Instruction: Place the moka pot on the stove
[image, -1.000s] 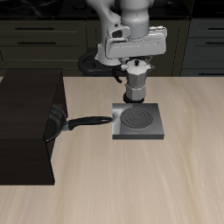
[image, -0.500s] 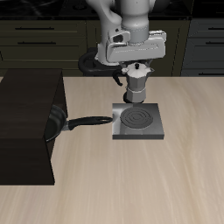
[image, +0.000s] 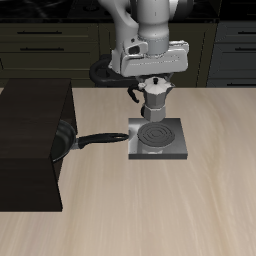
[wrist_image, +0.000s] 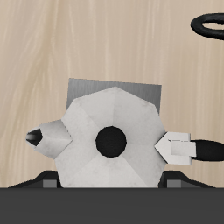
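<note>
The silver faceted moka pot (image: 154, 101) with a black lid knob hangs in my gripper (image: 153, 84), lifted above the table. It is over the back part of the grey stove (image: 157, 140) with its dark spiral burner. In the wrist view I look straight down on the moka pot (wrist_image: 109, 140) and its black knob. My fingers (wrist_image: 48, 137) press its two sides, and the stove (wrist_image: 114, 86) shows as a grey slab behind it. My gripper (wrist_image: 109, 142) is shut on the pot.
A black frying pan (image: 68, 138) with a long handle lies beside the stove, its pan end against a large black box (image: 30, 140). A dark round object (image: 105, 72) sits farther back near the robot base.
My gripper has come down with the moka pot, bringing it closer to the stove. The pan and stove have not moved.
</note>
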